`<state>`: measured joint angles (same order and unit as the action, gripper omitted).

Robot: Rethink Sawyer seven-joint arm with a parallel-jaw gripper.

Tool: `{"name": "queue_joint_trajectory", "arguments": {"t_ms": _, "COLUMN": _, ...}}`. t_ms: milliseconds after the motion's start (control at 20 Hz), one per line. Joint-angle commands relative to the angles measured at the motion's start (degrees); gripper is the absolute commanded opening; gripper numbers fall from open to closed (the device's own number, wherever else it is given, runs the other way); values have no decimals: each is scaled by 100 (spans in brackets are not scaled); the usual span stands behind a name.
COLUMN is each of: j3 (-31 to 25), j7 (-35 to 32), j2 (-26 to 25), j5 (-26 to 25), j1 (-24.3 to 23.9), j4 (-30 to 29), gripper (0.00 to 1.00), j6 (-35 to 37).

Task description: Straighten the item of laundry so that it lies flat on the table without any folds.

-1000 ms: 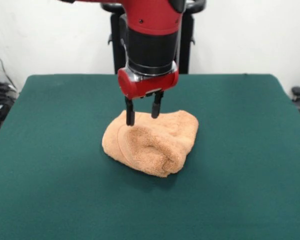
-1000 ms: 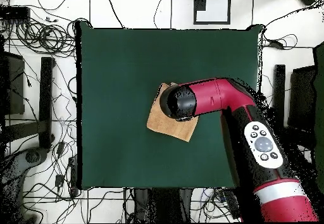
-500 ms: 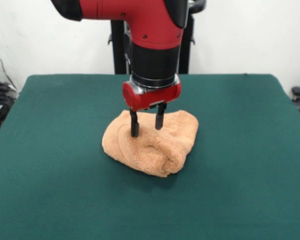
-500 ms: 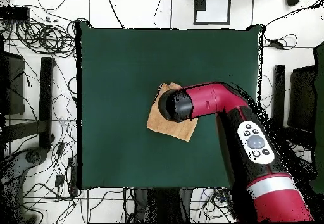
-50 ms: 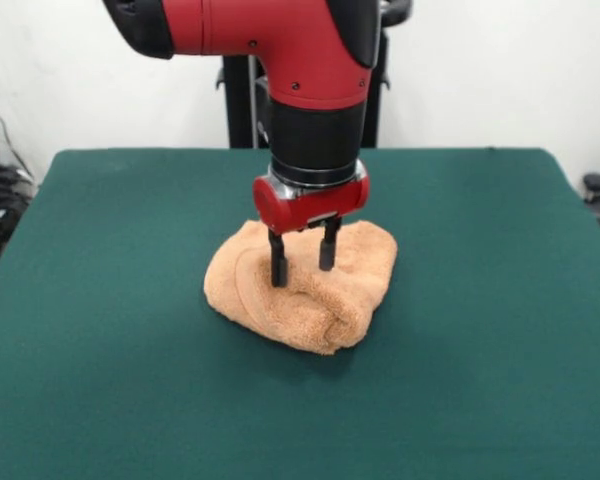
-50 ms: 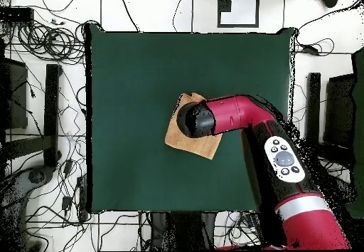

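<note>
The item of laundry [image 5: 310, 290] is a peach terry towel, bunched and folded into a thick lump near the middle of the green table [image 5: 100, 350]. My gripper [image 5: 303, 272] points straight down over the lump's top, open, with both black fingertips at the cloth's surface and a ridge of towel between them. From overhead, the red arm covers most of the towel [image 6: 186, 141], and only its edges show around the wrist. The gripper itself is hidden under the arm in that view.
Green tabletop [image 6: 142, 71] stretches widely on all sides of the towel. Cables and stands lie on the floor beyond the table's edges.
The gripper has come down and shifted slightly across the towel, from just above its top to fingertips at the cloth's surface. The towel has kept its shape.
</note>
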<state>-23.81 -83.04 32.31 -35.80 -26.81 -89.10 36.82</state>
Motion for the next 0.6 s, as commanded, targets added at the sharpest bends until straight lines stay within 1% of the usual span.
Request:
{"name": "queue_joint_trajectory", "arguments": {"t_ms": 50, "j3": 23, "j7": -849, "j2": -142, "j5": 211, "j1": 220, "j4": -434, "gripper": 100, "j6": -371}}
{"name": "queue_joint_trajectory", "arguments": {"t_ms": 400, "j3": -84, "j7": -603, "j2": -122, "j5": 97, "j1": 149, "j4": -441, "gripper": 100, "j6": -644}}
{"name": "queue_joint_trajectory", "arguments": {"t_ms": 450, "j3": -90, "j7": -585, "j2": -120, "j5": 91, "j1": 141, "j4": -443, "gripper": 0, "j6": -665}}
{"name": "queue_joint_trajectory", "arguments": {"t_ms": 600, "j3": -51, "j7": -662, "j2": -146, "j5": 189, "j1": 167, "j4": -440, "gripper": 0, "j6": -562}}
